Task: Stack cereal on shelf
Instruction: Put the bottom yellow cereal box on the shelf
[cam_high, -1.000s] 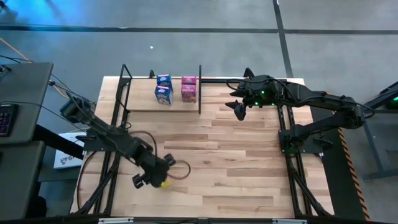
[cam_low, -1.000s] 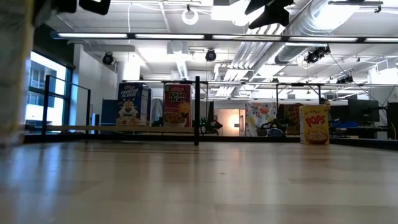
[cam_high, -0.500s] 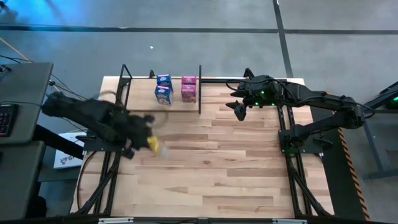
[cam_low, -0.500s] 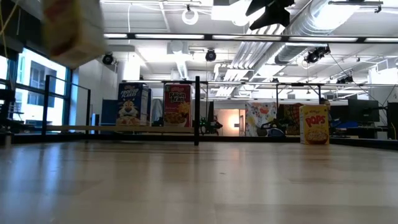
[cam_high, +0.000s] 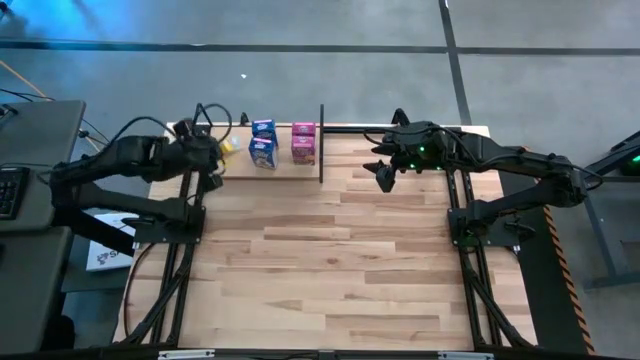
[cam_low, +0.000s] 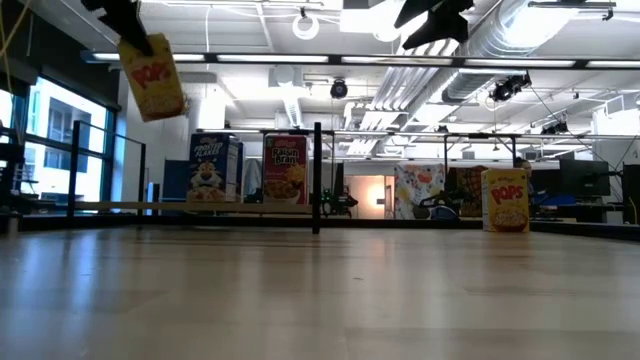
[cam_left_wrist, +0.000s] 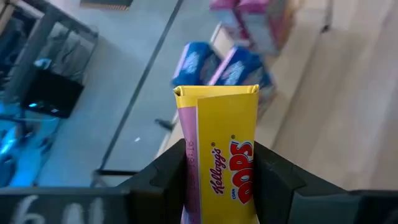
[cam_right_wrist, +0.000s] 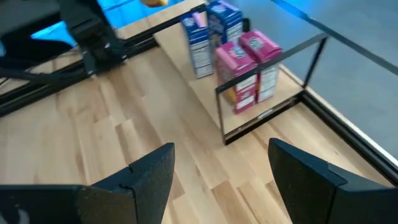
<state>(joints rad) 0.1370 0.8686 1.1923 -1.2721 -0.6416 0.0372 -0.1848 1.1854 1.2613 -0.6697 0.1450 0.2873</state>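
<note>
My left gripper (cam_high: 218, 150) is shut on a yellow cereal box (cam_left_wrist: 221, 155) and holds it in the air over the left end of the shelf (cam_high: 228, 170), a pale board in a black rod frame at the table's far left. Two blue cereal boxes (cam_high: 263, 146) and the pink ones (cam_high: 303, 143) stand upright on the board, as the right wrist view also shows (cam_right_wrist: 208, 31) (cam_right_wrist: 249, 62). My right gripper (cam_high: 383, 172) hangs open and empty above the table, to the right of the shelf. Another yellow box (cam_low: 506, 200) stands at the far right. My left gripper pinches the yellow box between its two fingers (cam_left_wrist: 163, 177), one on each of two opposite sides near the box's upper end (cam_low: 138, 45). The fingers slant down from above. The box hangs below them (cam_low: 152, 80), slightly tilted, lifted clear of shelf and table.
The shelf's upright black posts (cam_high: 321, 140) and top rods (cam_high: 200, 125) rise around the board. Bare board lies to the left of the blue boxes. The striped wooden tabletop (cam_high: 320, 260) stretches wide on the near side.
My left gripper has risen from the table's near left part and swung toward the far edge, rolling as it went. It now sits at the shelf's left end. The yellow box has gone with it, lifted clear of the table.
</note>
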